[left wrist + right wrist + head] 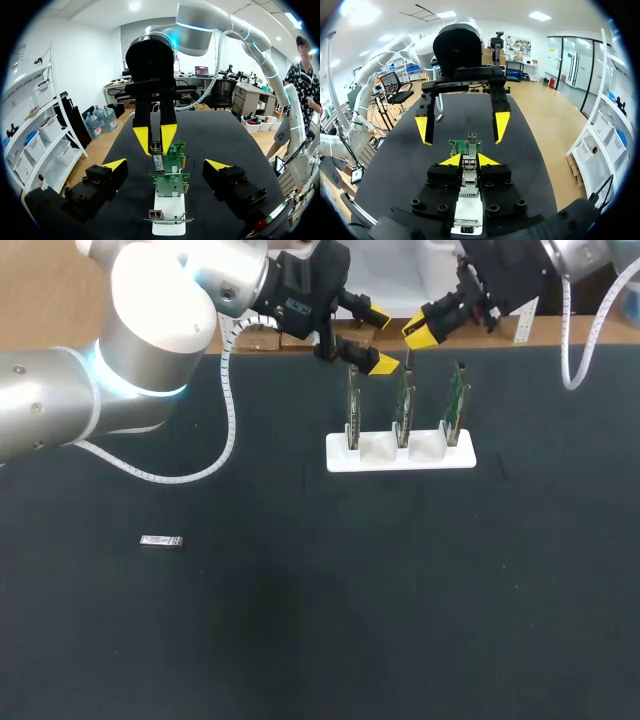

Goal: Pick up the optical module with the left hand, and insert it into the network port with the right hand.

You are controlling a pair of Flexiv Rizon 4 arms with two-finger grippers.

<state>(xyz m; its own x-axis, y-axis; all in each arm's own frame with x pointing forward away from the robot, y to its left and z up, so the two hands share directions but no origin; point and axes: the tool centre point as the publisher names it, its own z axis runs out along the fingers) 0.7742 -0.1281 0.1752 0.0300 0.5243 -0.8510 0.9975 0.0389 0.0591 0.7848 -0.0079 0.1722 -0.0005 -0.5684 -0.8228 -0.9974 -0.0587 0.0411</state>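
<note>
1. hard to make out in head view: tips of right gripper [421, 332] nearly merged, so can't read there what sits between them.
2. clear from right wrist view: clenched on a silver optical module [469, 169], held just above the top edge of one of the green cards [403, 405]. can't tell whether touching it.
3. left gripper [378, 339]: released, yellow tips spread wide, holding nothing. parked by the tabletop's [300, 620] far edge, near the card tops, with the card row ahead between the spread tips in left wrist view.
4. counted: 2 modules. one gripped as above, second module [160, 541] lying flat toward the tabletop's left edge, well apart from the rest.
5. counted: 3 cards upright in a row in 1 white holder [400, 457], toward the far edge.
6. only 1 network port [155, 215] plainly seen, on the nearest card's end in left wrist view.
7. print on cards and modules too small to read.
</note>
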